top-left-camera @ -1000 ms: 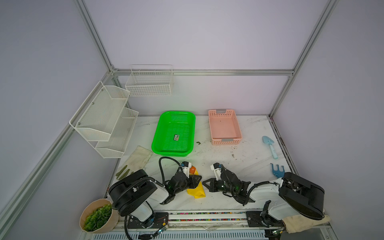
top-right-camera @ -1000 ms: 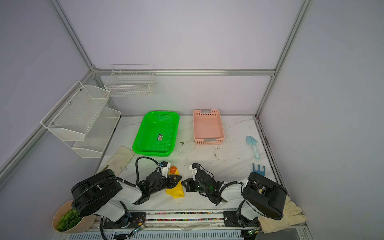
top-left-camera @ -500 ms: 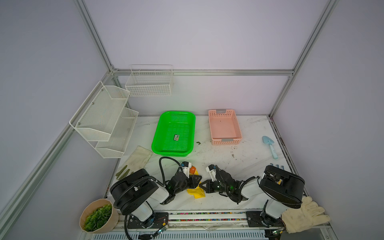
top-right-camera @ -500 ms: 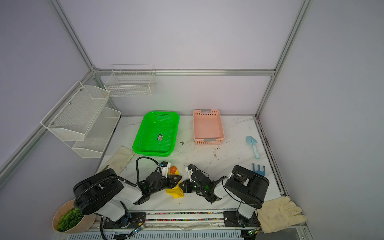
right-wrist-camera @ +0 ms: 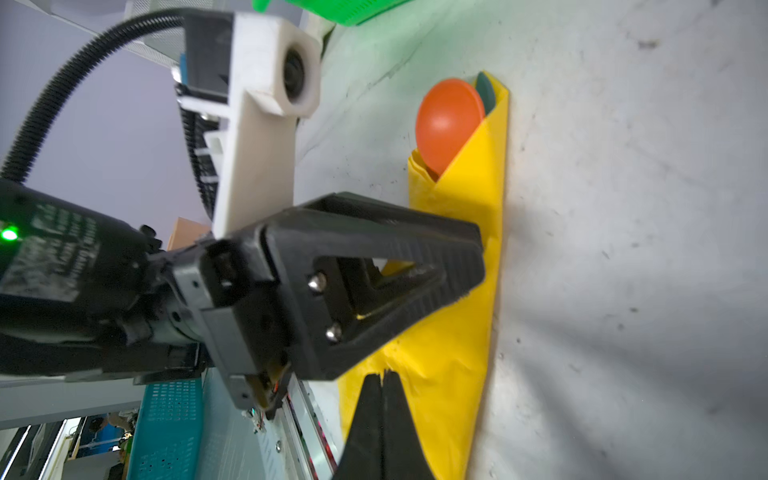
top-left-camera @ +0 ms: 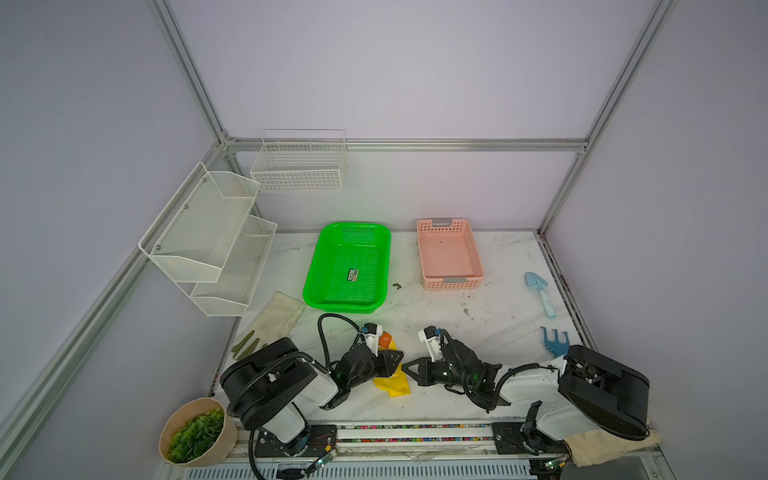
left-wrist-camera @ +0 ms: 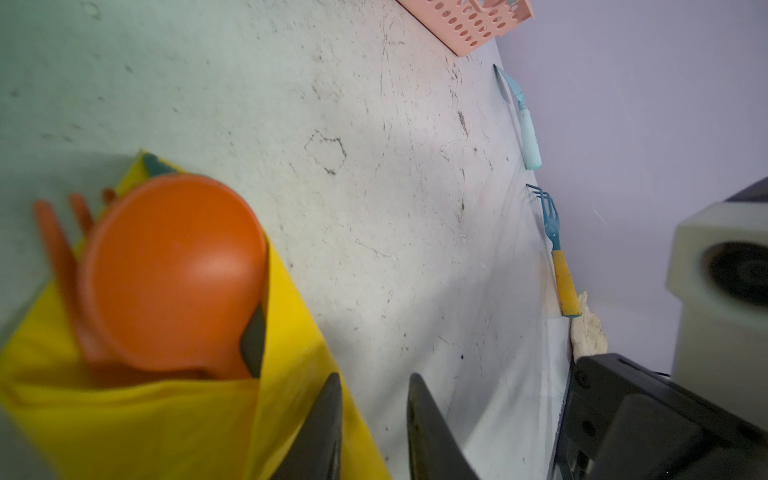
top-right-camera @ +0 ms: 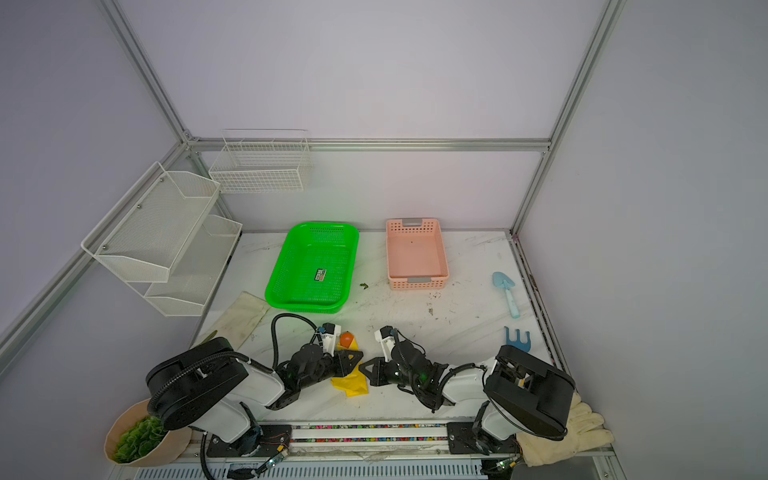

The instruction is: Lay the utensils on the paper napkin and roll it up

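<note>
left gripper point(left-wrist-camera: 374, 382) slightly parted, on rolled paper napkin point(right-wrist-camera: 465, 340); right gripper point(right-wrist-camera: 381, 380) closed, at its end; orange spoon point(right-wrist-camera: 446, 124) protruding.

I find utensils point(right-wrist-camera: 449, 120) in the napkin point(right-wrist-camera: 457, 353) (heads sticking out), lying between left gripper point(top-left-camera: 398, 361) and right gripper point(top-left-camera: 407, 369), before the tray point(top-left-camera: 345, 307).

Top views overlook table point(top-left-camera: 498, 332); wrist views close on paper napkin point(right-wrist-camera: 453, 353).

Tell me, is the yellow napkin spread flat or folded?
Folded: the paper napkin forms a narrow strip wrapped around the orange spoon and teal piece, whose ends stick out.
</note>
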Action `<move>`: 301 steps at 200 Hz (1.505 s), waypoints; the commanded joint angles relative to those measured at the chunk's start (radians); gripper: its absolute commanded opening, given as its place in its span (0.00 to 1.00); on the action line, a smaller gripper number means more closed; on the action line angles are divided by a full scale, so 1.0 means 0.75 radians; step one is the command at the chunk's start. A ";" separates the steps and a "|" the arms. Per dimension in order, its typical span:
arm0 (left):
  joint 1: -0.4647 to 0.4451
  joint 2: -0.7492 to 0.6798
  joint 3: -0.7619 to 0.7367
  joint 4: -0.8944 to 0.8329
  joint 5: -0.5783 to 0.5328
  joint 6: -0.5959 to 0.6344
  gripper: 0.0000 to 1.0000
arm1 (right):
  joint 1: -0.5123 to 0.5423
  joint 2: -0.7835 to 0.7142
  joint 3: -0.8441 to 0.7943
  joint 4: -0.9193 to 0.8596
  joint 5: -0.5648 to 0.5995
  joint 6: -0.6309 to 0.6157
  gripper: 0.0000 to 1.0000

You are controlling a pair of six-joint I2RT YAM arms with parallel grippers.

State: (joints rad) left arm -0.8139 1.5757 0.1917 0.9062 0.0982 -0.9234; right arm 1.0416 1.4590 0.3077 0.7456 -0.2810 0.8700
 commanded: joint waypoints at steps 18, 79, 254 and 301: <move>0.010 0.060 -0.043 -0.190 -0.033 0.033 0.28 | 0.098 0.063 -0.032 0.062 0.032 0.070 0.00; 0.011 0.043 -0.043 -0.212 -0.037 0.041 0.28 | 0.127 0.056 -0.044 -0.003 0.077 0.073 0.00; 0.011 0.008 -0.028 -0.257 -0.043 0.061 0.28 | 0.254 0.251 -0.058 0.148 0.151 0.161 0.00; 0.011 0.008 -0.027 -0.259 -0.037 0.067 0.28 | 0.261 0.251 -0.067 0.148 0.157 0.174 0.00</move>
State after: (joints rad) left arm -0.8139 1.5608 0.1925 0.8822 0.0978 -0.9009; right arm 1.2301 1.6367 0.2810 0.8986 -0.1974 0.9768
